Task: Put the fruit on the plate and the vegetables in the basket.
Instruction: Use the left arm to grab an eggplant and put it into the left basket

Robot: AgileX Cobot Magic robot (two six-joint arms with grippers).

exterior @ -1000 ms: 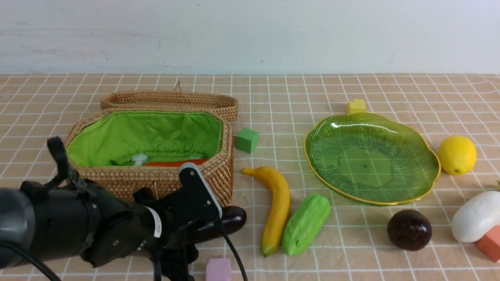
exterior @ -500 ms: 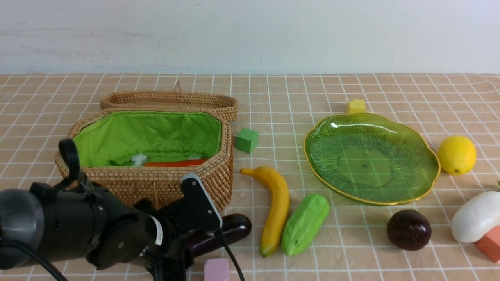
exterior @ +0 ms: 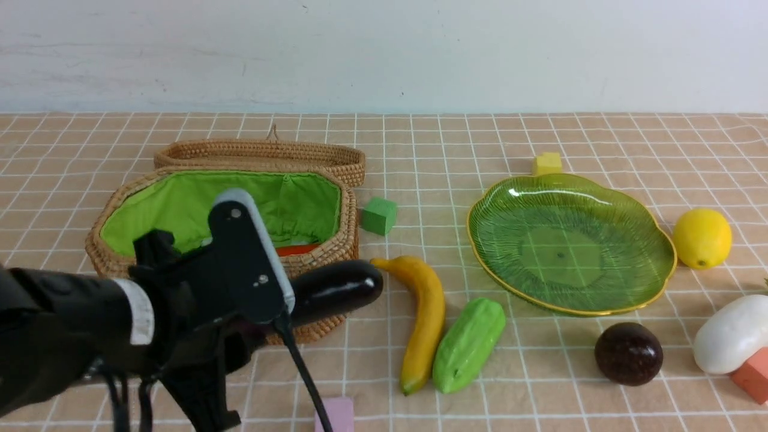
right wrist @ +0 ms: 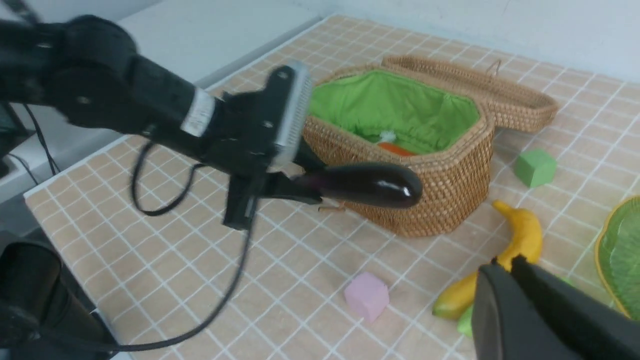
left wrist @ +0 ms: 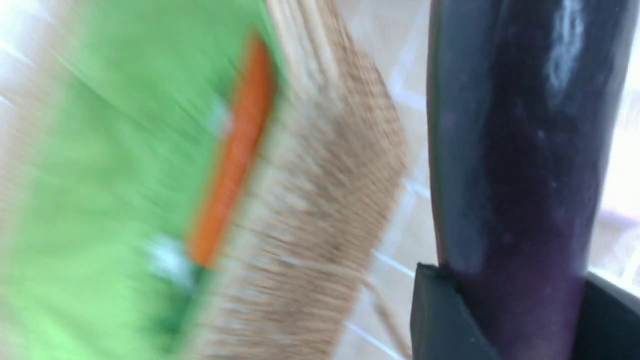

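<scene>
Checked tan tablecloth (exterior: 420,150) lies under the left claw (exterior: 281,300) pinching a glossy dark purple aubergine (exterior: 336,289) beside the basket (exterior: 333,246)

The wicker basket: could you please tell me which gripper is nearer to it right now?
Left. The left gripper holds the aubergine just in front of the near wall of the basket. The right gripper, fingers shut, sits farther away, out past the banana.
</scene>
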